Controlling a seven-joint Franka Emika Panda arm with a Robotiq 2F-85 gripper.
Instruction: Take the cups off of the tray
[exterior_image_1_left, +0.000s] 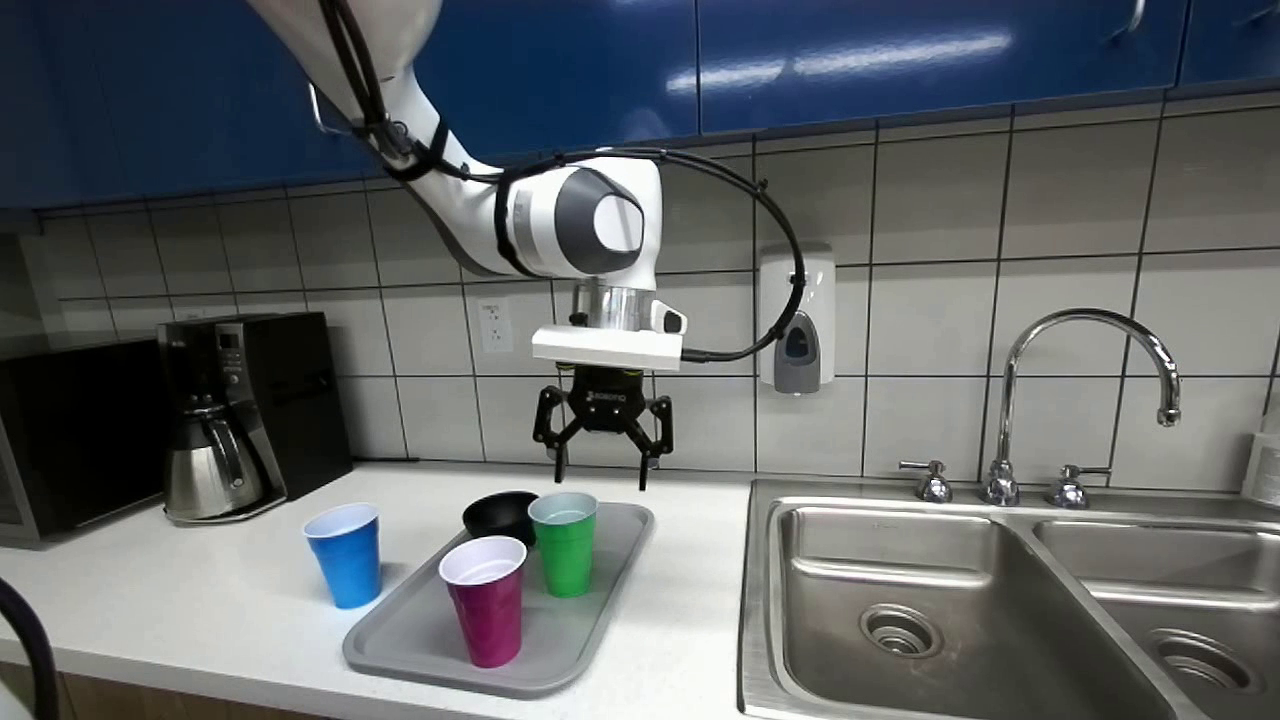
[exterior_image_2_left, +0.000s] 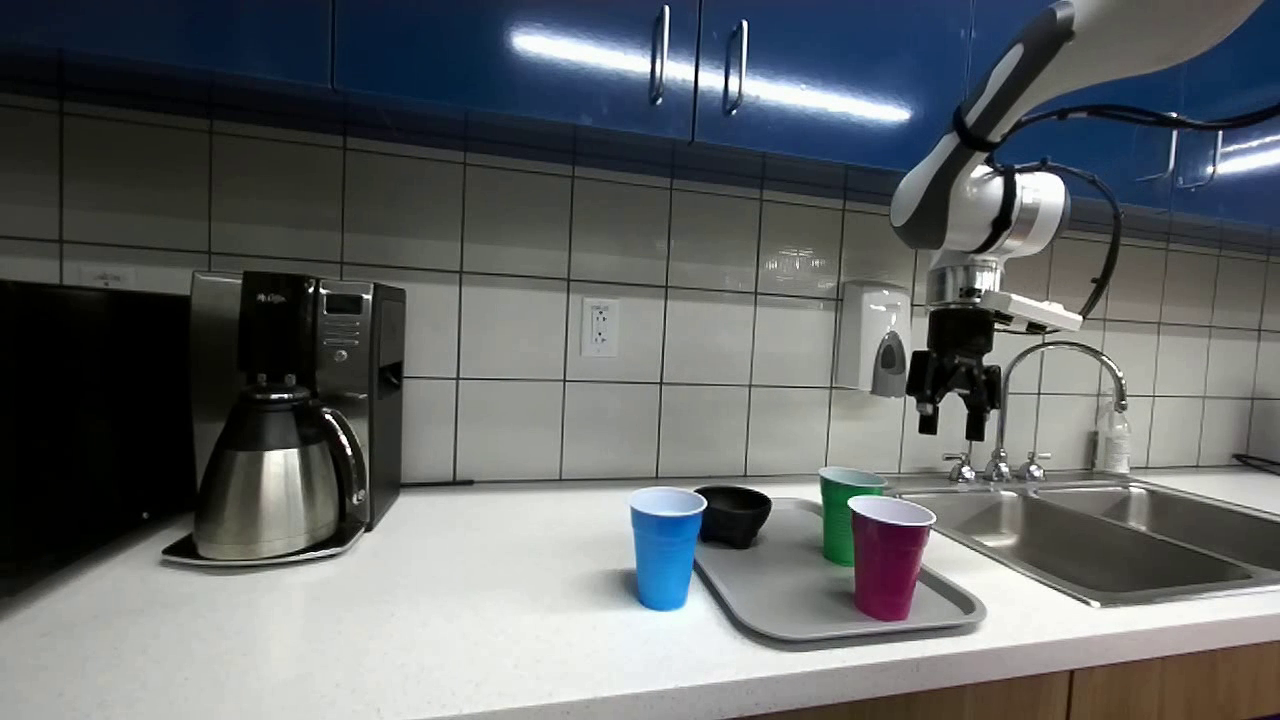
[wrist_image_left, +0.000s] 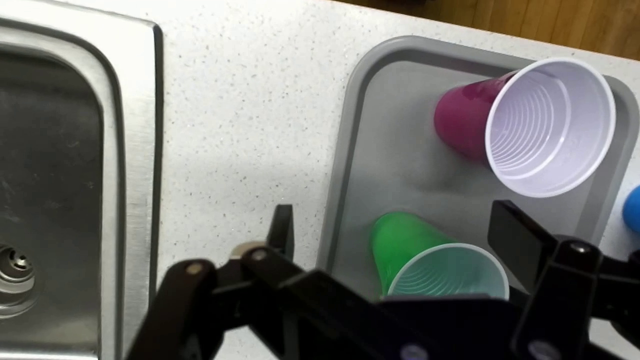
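Observation:
The grey tray (exterior_image_1_left: 560, 650) lies on the counter and also shows in an exterior view (exterior_image_2_left: 790, 610). The magenta-pink cup (exterior_image_1_left: 488, 610) and the green cup (exterior_image_1_left: 566, 550) stand upright on it. The black bowl (exterior_image_2_left: 733, 515) is at the tray's back corner on the coffee-maker side; I cannot tell whether its base is fully on the tray. The blue cup (exterior_image_2_left: 665, 550) stands on the counter beside the tray. My gripper (exterior_image_1_left: 600, 484) is open and empty, above and apart from the cups. In the wrist view its fingers (wrist_image_left: 392, 206) spread either side of the green cup (wrist_image_left: 410, 240).
A steel sink (exterior_image_1_left: 760, 600) with a faucet (exterior_image_1_left: 1010, 400) is on one side of the tray. A coffee maker with a steel pot (exterior_image_2_left: 270, 500) is on the other side. A soap dispenser (exterior_image_1_left: 797, 320) hangs on the tiled wall behind. Blue cabinets (exterior_image_2_left: 800, 80) hang overhead.

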